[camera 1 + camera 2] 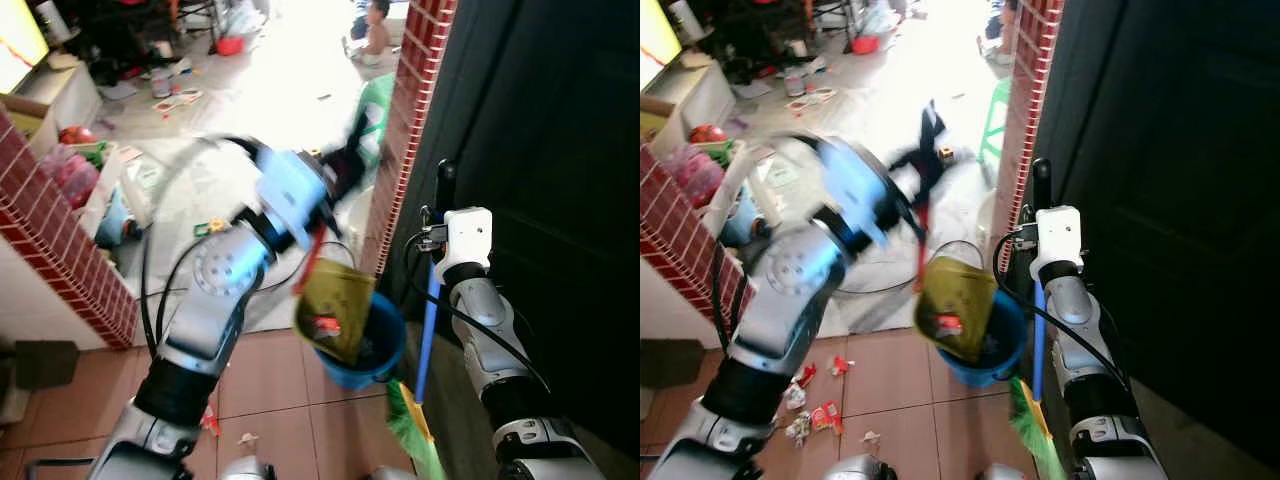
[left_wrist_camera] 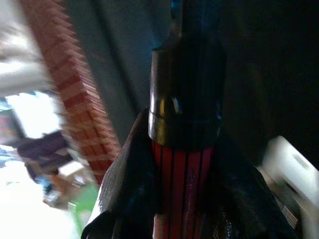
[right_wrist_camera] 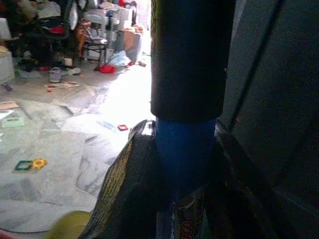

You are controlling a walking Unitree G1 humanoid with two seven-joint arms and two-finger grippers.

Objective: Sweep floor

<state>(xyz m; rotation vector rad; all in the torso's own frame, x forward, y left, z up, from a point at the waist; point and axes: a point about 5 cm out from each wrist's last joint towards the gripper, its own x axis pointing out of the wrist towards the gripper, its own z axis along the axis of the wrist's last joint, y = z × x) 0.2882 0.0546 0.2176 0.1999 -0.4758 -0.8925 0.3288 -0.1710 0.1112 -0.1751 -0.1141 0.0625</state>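
Dustpan [image 1: 335,308], gripped by the left end effector [image 1: 322,225], tips over the blue bucket [image 1: 385,345]. Swinging could spill litter. The right end effector [image 1: 437,245] clamps the broom [image 1: 428,330].

Red brick pillar [image 1: 415,120] beside a dark door [image 1: 560,150], terracotta tiled floor [image 1: 270,400], sunlit marble floor [image 3: 60,144] beyond, cluttered with toys, green stool [image 1: 992,115]

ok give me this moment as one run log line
left gripper: shut on dustpan handle | dustpan: tilted over blue bucket | right gripper: shut on broom handle | litter: on tiles
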